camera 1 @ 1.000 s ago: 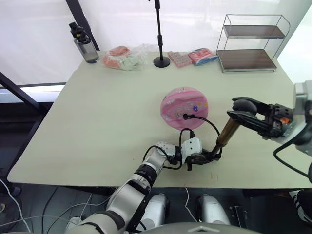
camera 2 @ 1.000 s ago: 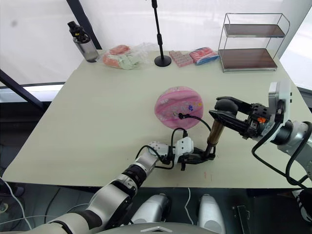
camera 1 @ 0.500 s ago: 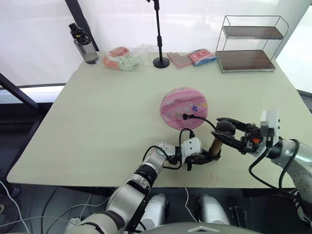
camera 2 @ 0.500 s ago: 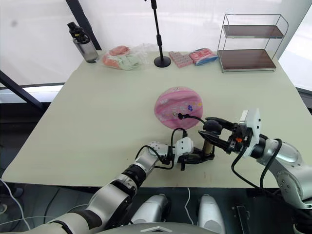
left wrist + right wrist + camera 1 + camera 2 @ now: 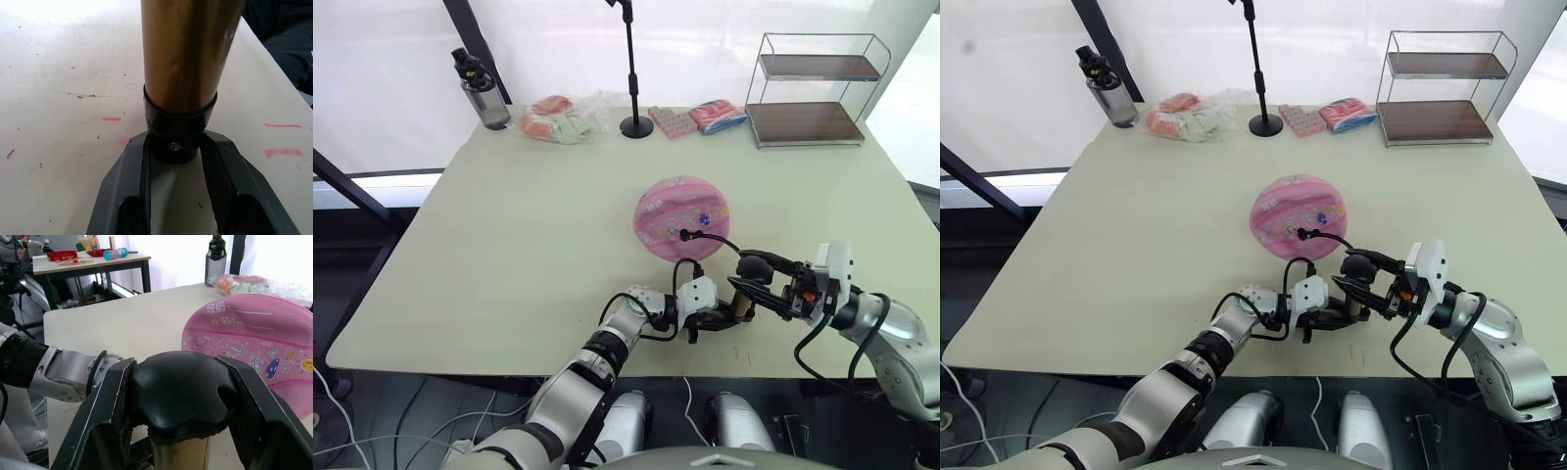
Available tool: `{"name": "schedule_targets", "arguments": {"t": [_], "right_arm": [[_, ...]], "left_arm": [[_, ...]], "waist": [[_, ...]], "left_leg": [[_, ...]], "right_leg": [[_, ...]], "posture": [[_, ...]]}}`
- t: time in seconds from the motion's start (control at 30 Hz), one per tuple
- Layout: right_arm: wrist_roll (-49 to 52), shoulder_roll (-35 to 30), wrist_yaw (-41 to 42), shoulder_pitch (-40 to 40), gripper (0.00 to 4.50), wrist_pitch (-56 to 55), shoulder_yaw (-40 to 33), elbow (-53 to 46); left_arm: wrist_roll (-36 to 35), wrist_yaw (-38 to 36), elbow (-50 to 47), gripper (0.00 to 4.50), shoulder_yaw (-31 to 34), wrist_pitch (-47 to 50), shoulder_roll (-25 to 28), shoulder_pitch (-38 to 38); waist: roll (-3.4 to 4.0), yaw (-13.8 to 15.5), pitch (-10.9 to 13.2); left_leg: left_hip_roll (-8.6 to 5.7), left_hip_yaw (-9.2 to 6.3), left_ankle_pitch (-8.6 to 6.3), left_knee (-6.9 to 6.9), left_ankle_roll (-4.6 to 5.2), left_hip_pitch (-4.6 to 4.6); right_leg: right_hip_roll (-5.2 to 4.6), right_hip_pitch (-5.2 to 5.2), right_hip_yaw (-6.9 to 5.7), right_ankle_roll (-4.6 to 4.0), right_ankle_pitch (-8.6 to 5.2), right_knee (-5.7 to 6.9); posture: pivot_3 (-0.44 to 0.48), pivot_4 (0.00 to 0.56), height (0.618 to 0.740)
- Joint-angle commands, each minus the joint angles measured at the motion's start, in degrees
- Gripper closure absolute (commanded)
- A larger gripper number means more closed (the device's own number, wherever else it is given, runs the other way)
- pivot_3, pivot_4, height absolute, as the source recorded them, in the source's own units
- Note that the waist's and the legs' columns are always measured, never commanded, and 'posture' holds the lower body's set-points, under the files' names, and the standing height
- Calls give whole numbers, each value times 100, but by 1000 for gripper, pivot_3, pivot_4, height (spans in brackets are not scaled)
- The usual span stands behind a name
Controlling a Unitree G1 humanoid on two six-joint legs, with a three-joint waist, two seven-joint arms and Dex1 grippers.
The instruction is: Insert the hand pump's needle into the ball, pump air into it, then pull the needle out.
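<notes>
Both tools grip the hand pump [image 5: 741, 306] — handle [image 5: 182, 395] now pushed down

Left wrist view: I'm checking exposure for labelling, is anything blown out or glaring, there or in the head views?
Left wrist view: the tabletop washes out to white at the far end, and the gold-bronze metal pump cylinder carries soft sheen. Left eye view: the backlit white curtain behind the table is overexposed.
</notes>
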Motion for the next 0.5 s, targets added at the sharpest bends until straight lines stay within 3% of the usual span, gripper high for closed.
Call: {"name": "schedule_targets", "arguments": {"t": [0.03, 0.5], "right_arm": [[526, -296, -187, -207, 2502, 565, -466, -473], [2639, -1393, -974, -1646, 2502, 2095, -1938, -1006]], "left_arm": [[150, -14, 266, 3405, -119, 120, 20, 153], [169, -44, 321, 3405, -154, 99, -28, 149]], "waist": [[3, 1, 2], [8, 22, 13]], "left_leg": [[-1, 0, 0, 0, 0, -1], [-4, -5, 0, 0, 0, -19]], "right_leg": [[-1, -1, 1, 0, 0, 0], [-8, -12, -5, 0, 1, -2]], "posture": [[0, 150, 740], [0, 150, 740]]}}
